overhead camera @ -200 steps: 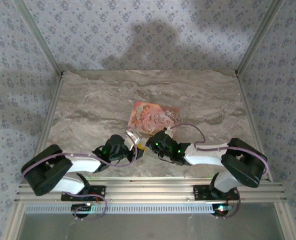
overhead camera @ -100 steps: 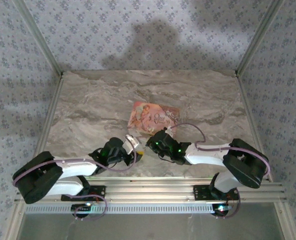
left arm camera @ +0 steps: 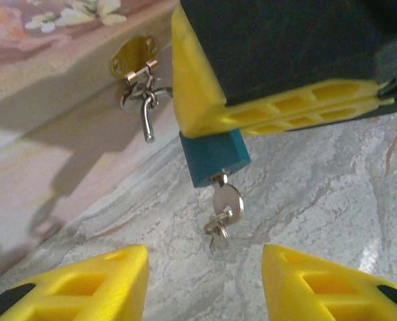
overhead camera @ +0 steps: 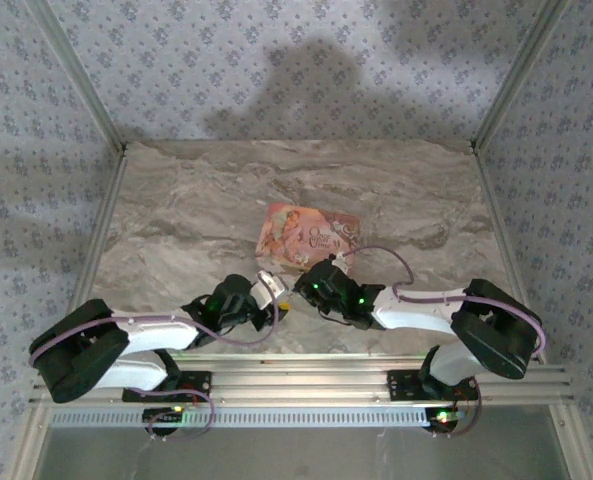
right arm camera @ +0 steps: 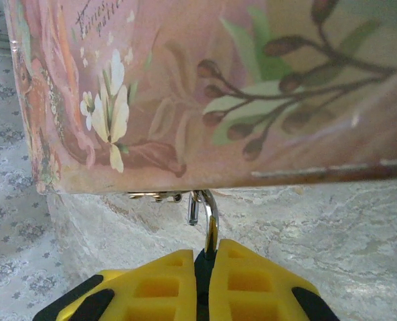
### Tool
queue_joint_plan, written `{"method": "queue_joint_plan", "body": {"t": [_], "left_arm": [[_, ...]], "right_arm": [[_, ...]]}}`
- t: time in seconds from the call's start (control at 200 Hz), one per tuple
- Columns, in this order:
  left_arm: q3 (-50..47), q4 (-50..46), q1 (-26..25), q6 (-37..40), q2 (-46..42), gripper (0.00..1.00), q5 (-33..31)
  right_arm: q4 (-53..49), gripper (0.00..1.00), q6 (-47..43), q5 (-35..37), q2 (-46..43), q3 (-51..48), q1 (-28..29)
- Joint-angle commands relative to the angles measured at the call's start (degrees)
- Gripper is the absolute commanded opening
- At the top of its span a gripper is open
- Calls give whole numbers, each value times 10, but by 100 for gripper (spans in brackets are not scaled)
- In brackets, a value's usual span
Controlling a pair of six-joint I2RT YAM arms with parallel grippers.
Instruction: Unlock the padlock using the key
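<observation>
The teal padlock (left arm camera: 213,158) hangs by its silver shackle (left arm camera: 147,115) from the brass hasp (left arm camera: 134,56) of the pink flowered box (overhead camera: 306,234). One leg of the shackle (right arm camera: 209,212) stands free of the body. My right gripper (right arm camera: 208,257) is shut on the padlock's shackle, just above the body. A silver key (left arm camera: 225,202) with a small ring sticks out of the padlock's bottom. My left gripper (left arm camera: 205,267) is open just short of the key, touching nothing. From above, both grippers (overhead camera: 269,292) (overhead camera: 312,287) meet at the box's near side.
The box (right arm camera: 211,87) sits mid-table on the marble-patterned top (overhead camera: 196,210). Patterned walls (overhead camera: 296,70) with metal frame posts close in the back and sides. A metal rail (overhead camera: 306,385) carrying the arm bases runs along the near edge.
My left arm drew back a little, then came forward and right again toward the padlock. The right gripper has kept its hold almost still.
</observation>
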Motion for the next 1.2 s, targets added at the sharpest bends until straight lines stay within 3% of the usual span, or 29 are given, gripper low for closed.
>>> {"method": "queue_joint_plan", "body": {"t": [0.0, 0.25, 0.52, 0.759, 1.019, 1.194], "left_arm": [[22, 3, -6, 20, 8, 47, 0], [46, 2, -15, 30, 35, 46, 5], [57, -3, -16, 31, 53, 25, 7], [61, -1, -16, 28, 59, 34, 3], [63, 1, -16, 12, 66, 0, 18], [53, 19, -15, -31, 68, 0, 17]], "right_arm": [[-13, 0, -4, 4, -9, 17, -1], [-11, 0, -3, 0, -5, 17, -1], [-11, 0, -3, -3, -5, 17, -2], [-10, 0, -3, -7, 2, 21, -2], [-9, 0, -3, -11, 5, 23, -2], [-8, 3, -5, -12, 5, 23, -3]]}}
